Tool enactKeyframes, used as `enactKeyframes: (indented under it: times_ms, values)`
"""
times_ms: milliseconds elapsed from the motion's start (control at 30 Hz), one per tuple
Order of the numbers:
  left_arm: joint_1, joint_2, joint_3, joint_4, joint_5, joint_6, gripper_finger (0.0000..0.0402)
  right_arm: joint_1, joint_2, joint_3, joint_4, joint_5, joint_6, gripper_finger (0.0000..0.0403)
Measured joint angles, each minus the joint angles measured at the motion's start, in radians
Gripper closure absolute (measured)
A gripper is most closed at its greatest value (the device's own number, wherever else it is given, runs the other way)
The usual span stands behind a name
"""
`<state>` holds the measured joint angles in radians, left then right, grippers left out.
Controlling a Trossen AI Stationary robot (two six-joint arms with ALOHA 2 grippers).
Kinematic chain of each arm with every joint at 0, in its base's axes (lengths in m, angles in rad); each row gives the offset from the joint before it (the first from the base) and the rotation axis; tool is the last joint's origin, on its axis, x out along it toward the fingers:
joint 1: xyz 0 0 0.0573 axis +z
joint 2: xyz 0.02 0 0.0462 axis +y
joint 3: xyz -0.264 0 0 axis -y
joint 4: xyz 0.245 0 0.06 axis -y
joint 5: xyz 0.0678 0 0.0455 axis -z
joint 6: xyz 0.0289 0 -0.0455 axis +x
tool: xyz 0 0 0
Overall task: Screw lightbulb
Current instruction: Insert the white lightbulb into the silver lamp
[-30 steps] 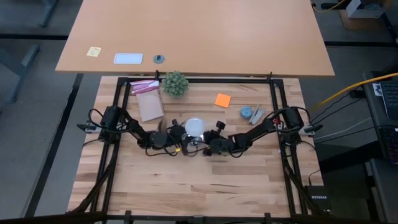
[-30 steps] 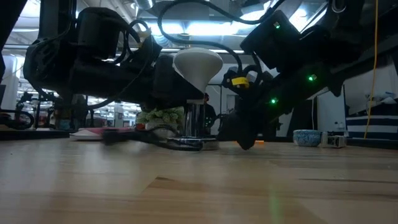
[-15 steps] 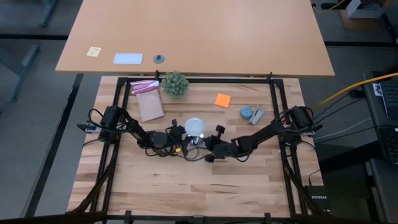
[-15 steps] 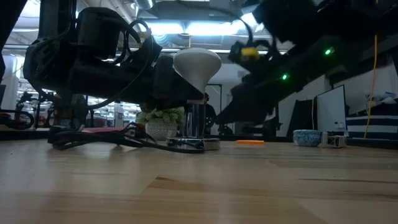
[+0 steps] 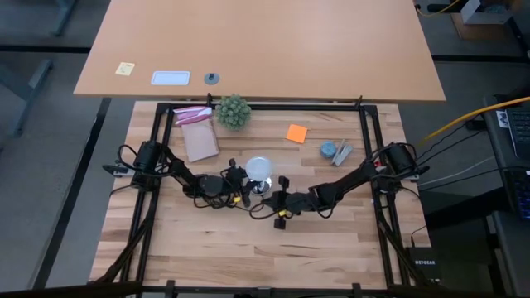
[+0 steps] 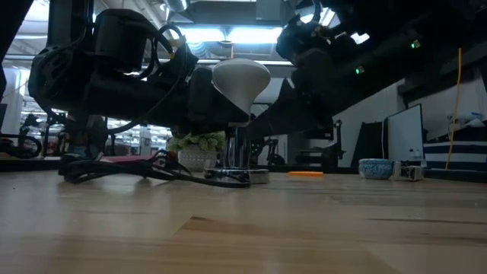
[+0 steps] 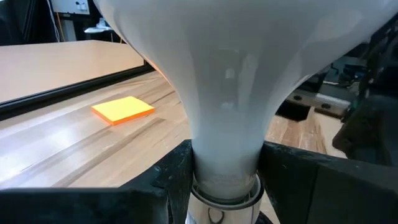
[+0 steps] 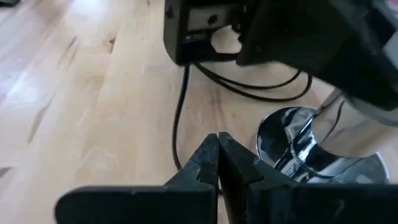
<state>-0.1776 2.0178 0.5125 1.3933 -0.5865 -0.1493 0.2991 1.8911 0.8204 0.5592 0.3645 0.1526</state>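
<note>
From the high view, the lightbulb (image 5: 259,168) stands near the middle of the wooden bench (image 5: 215,240), with its round white head up. The left claw (image 5: 247,186) reaches it from the left side. The right claw (image 5: 279,207) is just beside the bulb, a little to the right and nearer the front edge, not touching it. Farther back lie a spiky green plant (image 5: 233,111), an orange note (image 5: 296,132) and a brown packet (image 5: 199,138).

From the low view, the lightbulb (image 6: 240,81) is upright on a shiny socket base (image 6: 234,176) that rests on the bench, and a black cord (image 6: 122,170) runs away from it along the wood.

In the left wrist view the left claw (image 7: 225,180) is clenched around the narrow neck of the lightbulb (image 7: 230,93) — one dark finger (image 7: 168,174) presses each side.

In the right wrist view the right claw (image 8: 219,163) is closed, fingertips together and holding nothing; the chrome socket base (image 8: 311,152) lies just past it.
</note>
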Motion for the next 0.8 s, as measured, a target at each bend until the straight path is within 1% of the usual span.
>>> enactKeyframes:
  times_ms: [367,567,800]
  values:
    - [0.0,0.0,0.0,0.0,-0.001,0.0,0.0249,-0.015,0.093,0.03,0.024,-0.011,0.006,0.0395]
    - [0.0,0.0,0.0,0.0,-0.001,0.0,0.0249,-0.028,0.133,0.055,-0.016,-0.016,0.008,0.0395]
    - [0.001,0.0,0.0,-0.001,-0.007,0.0,0.0249,-0.035,0.129,0.071,-0.149,0.099,0.07,0.0395]
